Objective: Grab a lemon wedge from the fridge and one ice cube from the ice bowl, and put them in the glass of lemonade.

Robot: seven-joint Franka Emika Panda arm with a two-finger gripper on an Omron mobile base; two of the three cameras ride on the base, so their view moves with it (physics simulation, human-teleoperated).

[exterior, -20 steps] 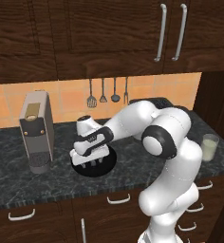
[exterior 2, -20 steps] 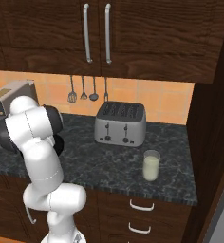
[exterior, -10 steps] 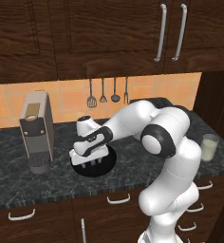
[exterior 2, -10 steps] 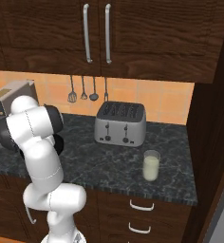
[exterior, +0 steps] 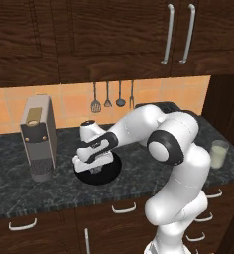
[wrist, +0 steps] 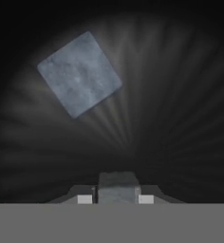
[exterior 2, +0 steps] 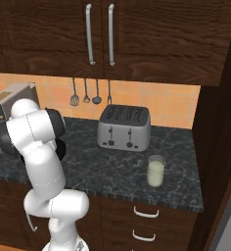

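Down inside the ice bowl (exterior: 114,171) on the counter (exterior: 139,163), my gripper (wrist: 116,198) has its tips closed on one ice cube (wrist: 116,188), w/ a 2nd cube (wrist: 79,74) lying loose ahead, up-left of it.

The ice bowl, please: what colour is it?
Glossy black ice bowl, clearest in the left base view.

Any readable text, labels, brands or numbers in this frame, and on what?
None can be read. The toaster has small dark knobs and slots but no legible marking. The coffee machine shows a plain tan panel on top, no lettering. The glass of lemonade, the ice bowl and the ice cube carry no print.
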